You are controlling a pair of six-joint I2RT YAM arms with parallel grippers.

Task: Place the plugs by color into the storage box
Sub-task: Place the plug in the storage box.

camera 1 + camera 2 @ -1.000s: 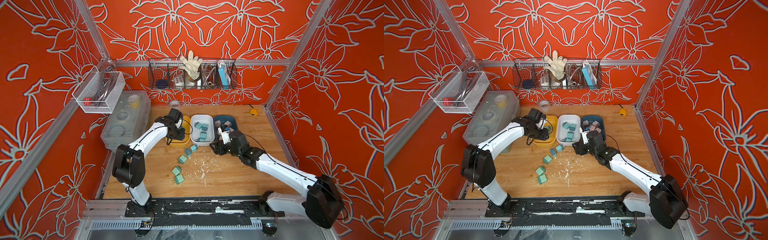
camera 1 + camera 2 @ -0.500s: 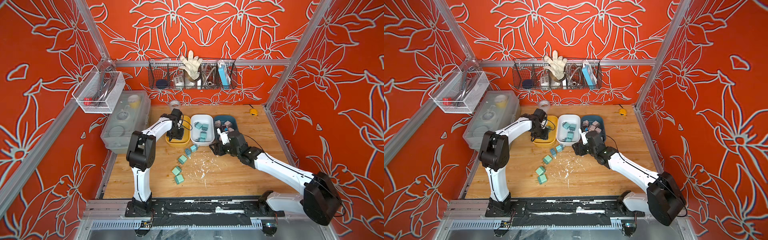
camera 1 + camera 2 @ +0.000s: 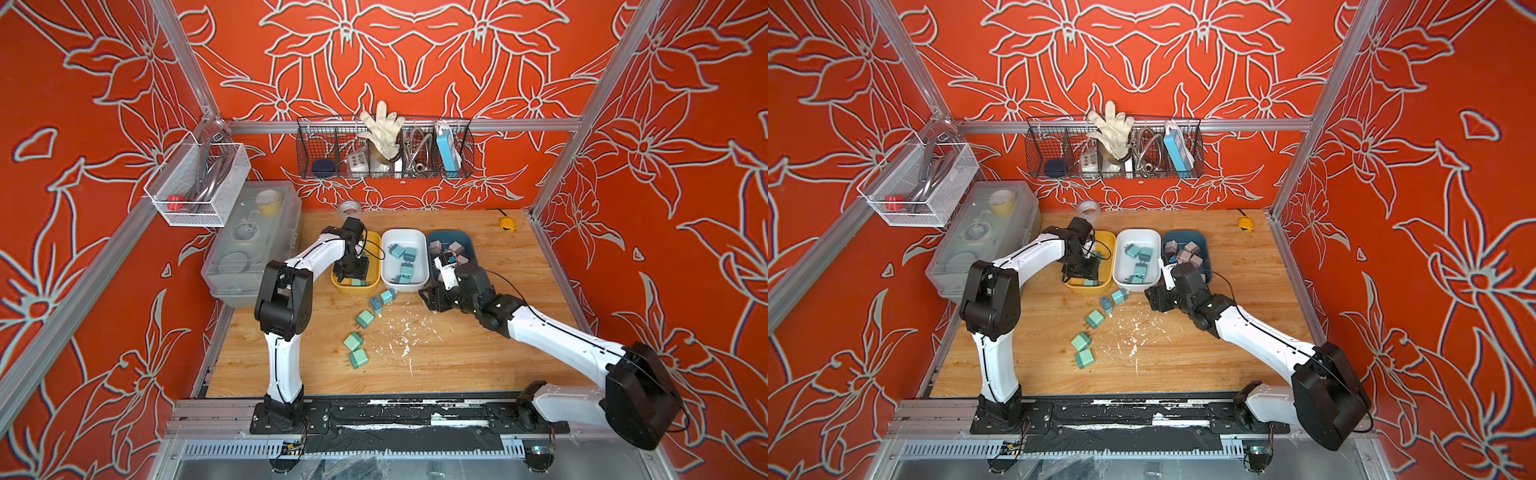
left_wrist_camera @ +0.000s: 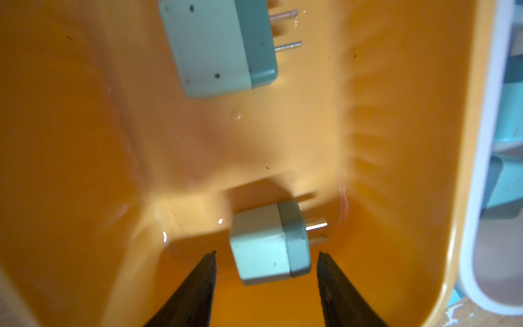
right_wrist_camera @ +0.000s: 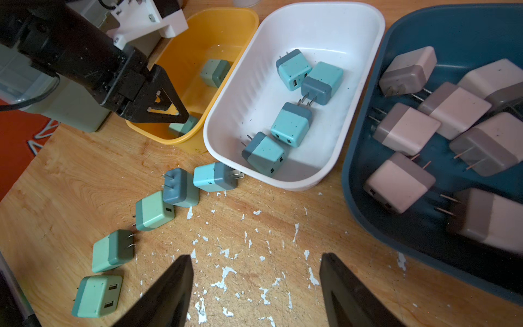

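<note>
Nearest the rail, three loose mint plugs (image 3: 358, 358) are lying in a slanted row on the wooden table (image 3: 457, 374). Two loose teal plugs (image 3: 388, 296) are lying at the far end of that row, the farther one's prongs just beside the wall of the white tray (image 5: 325, 34). To their right, the right gripper (image 5: 254, 259) is hovering low over bare, paint-flecked wood, its fingers standing wide apart with nothing between them. Beyond, three trays are sitting side by side. The yellow tray (image 5: 226, 25) is on the left, the white one is in the middle holding four teal plugs (image 5: 293, 124), and the dark blue tray (image 5: 452, 34) is on the right, holding a crowd of mauve plugs (image 5: 404, 128). The left gripper (image 4: 266, 254) is reaching down into the near end of the yellow tray. Its fingers are parted around a mint plug (image 4: 263, 246), with a clear gap showing on each side, so nothing is being gripped. A second mint plug (image 4: 212, 48) is lying farther along the same tray. A translucent lidded box (image 3: 249, 241) is standing at the table's left edge, and a wire basket (image 3: 384, 166) is hanging on the back wall.
</note>
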